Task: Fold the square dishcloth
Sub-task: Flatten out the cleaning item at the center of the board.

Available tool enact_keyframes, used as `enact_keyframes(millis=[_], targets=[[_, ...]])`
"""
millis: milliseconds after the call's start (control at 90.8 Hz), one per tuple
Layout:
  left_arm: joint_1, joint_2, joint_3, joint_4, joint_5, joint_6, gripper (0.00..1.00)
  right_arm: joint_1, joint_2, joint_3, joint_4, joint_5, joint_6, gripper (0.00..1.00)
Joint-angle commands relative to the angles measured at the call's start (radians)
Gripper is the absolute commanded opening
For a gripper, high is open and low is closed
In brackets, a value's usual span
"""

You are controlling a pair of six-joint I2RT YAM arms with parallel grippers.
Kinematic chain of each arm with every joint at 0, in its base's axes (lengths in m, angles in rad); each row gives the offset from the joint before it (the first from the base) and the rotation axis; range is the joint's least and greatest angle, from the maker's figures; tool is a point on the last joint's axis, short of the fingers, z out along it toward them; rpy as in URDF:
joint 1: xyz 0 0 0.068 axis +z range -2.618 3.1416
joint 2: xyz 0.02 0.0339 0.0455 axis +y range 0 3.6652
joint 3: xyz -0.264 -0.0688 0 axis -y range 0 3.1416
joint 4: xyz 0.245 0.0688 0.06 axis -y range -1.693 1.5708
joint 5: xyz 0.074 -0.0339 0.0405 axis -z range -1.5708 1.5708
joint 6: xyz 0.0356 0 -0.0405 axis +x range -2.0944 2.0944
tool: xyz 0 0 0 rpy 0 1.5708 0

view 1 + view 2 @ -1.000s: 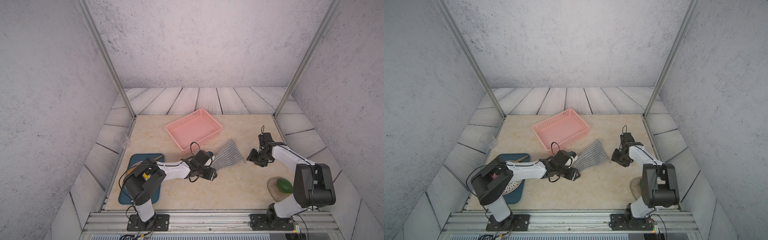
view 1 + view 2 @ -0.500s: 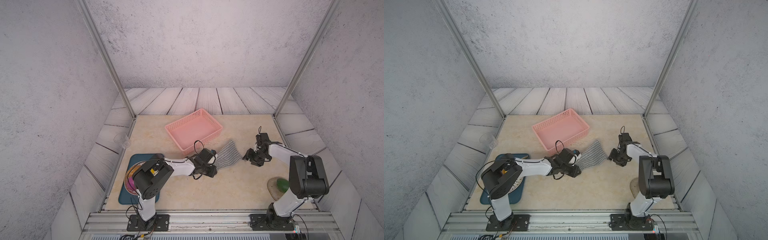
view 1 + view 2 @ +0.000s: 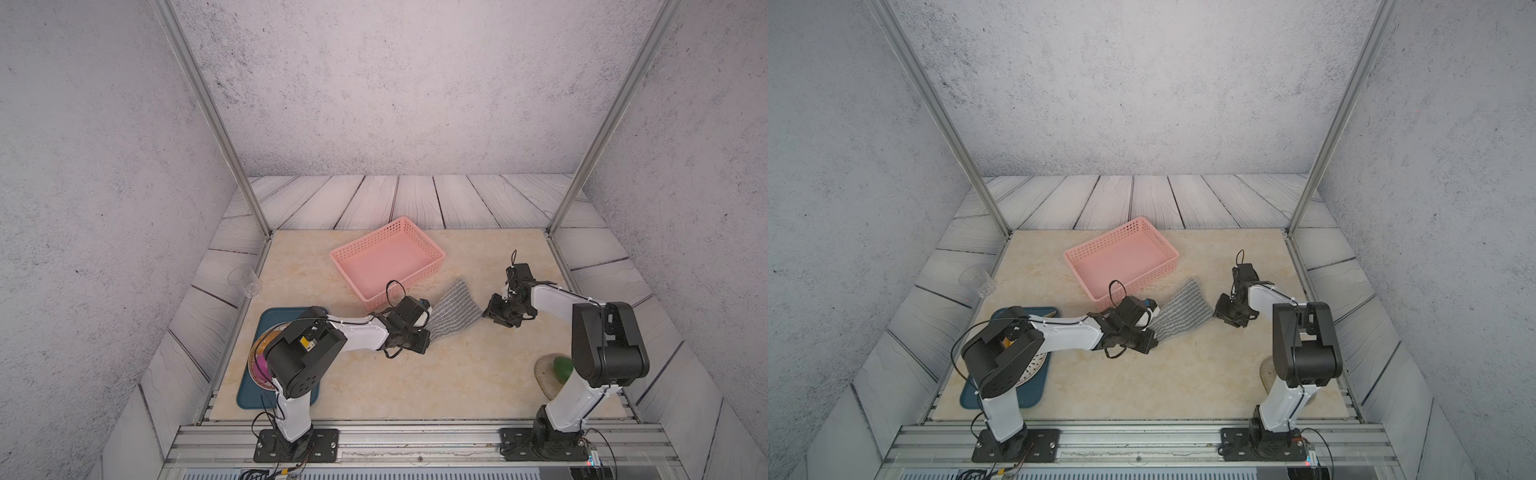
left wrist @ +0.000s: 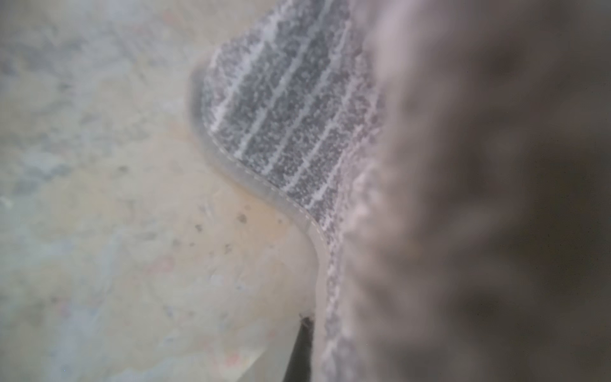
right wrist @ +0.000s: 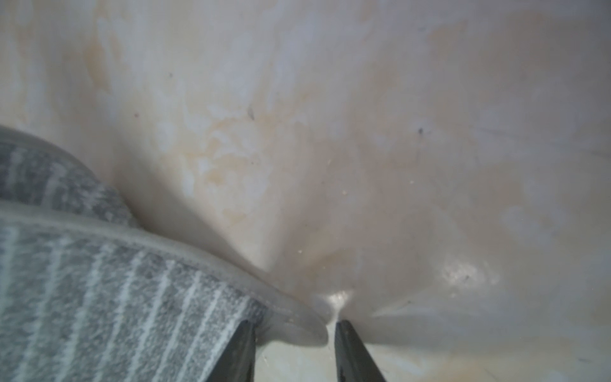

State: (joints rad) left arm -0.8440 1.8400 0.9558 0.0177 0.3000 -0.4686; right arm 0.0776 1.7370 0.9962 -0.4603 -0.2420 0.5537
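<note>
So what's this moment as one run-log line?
left claw: shut on square dishcloth edge | right claw: open around its corner | fold: not done

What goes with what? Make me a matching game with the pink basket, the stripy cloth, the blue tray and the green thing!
Things:
1. pink basket
2. square dishcloth
3. blue tray
4. green object

States:
A. resting on a round beige mat
B. empty
C. pinched at its edge by the left pincer
D. carrying a plate

Pairs: 1-B, 2-C, 3-D, 4-A
</note>
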Motion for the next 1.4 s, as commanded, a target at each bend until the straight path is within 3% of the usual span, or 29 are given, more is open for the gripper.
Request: enact_keyframes(millis=[0, 165, 385, 639, 848, 1178, 1266, 1387], targets=[[0.014, -0.047, -0.026, -0.017, 0.001, 0.001, 0.0, 0.006, 0.026, 0.007, -0.024, 0.025, 0.007, 0.23], [0.017, -0.096, -0.022, -0.05, 0.025, 0.012, 0.0, 0.006, -0.023, -0.01, 0.003, -0.014, -0.003, 0.0], [0.017, -0.213, 0.016, -0.128, 0.098, 0.029, 0.0, 0.011, -0.255, -0.017, -0.088, 0.032, -0.031, 0.0], [0.037, -0.272, 0.151, -0.272, 0.243, 0.046, 0.0, 0.012, -0.478, 0.12, -0.308, 0.122, -0.034, 0.0], [0.122, -0.252, 0.248, -0.332, 0.377, 0.074, 0.0, 0.012, -0.442, 0.256, -0.381, 0.155, -0.037, 0.0], [0.286, -0.04, 0.527, -0.357, 0.564, 0.078, 0.0, 0.011, -0.227, 0.599, -0.45, 0.16, -0.061, 0.0], [0.286, -0.021, 0.551, -0.373, 0.565, 0.094, 0.0, 0.011, -0.233, 0.579, -0.439, 0.149, -0.061, 0.0], [0.286, -0.007, 0.485, -0.374, 0.556, 0.112, 0.0, 0.012, -0.294, 0.414, -0.383, 0.143, -0.048, 0.0]])
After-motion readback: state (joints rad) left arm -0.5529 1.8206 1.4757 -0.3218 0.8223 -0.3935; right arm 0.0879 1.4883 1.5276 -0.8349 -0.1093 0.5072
